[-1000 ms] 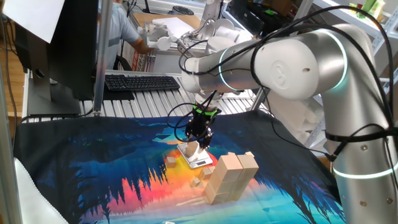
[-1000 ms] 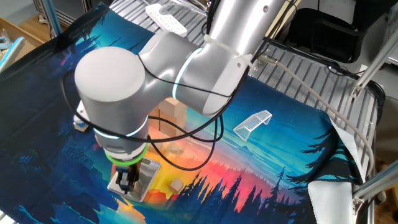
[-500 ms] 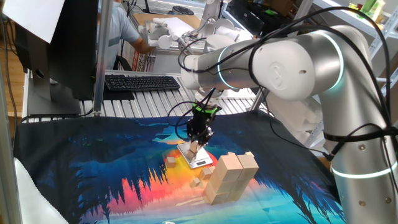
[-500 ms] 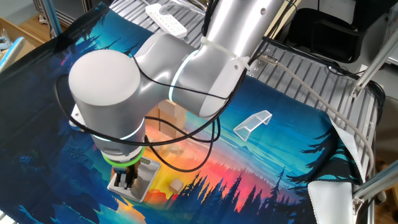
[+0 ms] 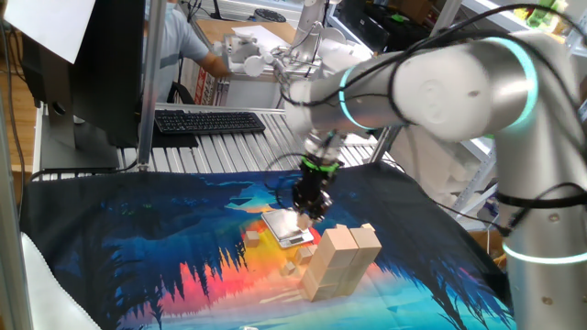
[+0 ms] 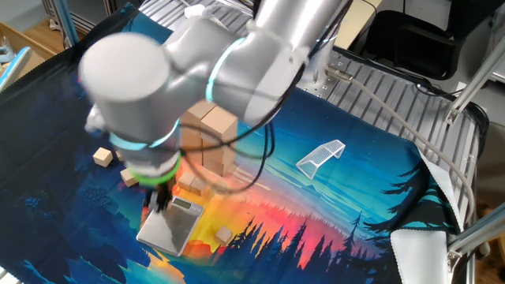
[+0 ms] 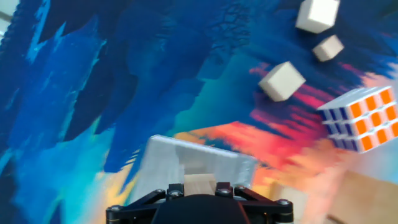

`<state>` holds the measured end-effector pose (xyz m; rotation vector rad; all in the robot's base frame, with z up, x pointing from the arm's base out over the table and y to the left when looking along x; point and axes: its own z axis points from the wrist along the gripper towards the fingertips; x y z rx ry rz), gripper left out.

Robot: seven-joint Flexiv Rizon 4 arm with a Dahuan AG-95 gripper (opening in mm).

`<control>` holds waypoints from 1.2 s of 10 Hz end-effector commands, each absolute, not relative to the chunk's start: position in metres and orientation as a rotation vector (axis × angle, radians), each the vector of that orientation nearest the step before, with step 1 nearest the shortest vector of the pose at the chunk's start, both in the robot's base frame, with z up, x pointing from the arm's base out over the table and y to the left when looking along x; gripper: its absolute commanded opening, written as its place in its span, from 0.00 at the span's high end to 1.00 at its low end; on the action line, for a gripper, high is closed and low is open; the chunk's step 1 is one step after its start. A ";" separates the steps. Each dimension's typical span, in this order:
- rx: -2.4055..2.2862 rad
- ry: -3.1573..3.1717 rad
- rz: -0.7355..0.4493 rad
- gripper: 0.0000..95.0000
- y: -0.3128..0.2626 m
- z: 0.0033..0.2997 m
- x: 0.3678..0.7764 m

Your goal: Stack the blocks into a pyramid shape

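My claw (image 5: 310, 209) is squeezed narrow on a small block (image 7: 200, 185), just above the silver scale (image 7: 186, 165). My arm (image 6: 189, 79) is blurry and hides part of the stacked blocks (image 6: 211, 138).

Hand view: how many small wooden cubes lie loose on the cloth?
3, all upper right: top cube at the frame edge, middle cube just below, lowest cube left of the Rubik's cube. More may lie outside this view.
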<state>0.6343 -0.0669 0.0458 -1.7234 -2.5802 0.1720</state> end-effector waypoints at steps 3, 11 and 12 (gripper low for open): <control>-1.836 -2.480 0.186 1.00 -0.084 0.049 0.609; -1.912 -2.417 0.185 1.00 -0.095 0.041 0.591; -1.943 -2.387 0.193 1.00 -0.095 0.041 0.591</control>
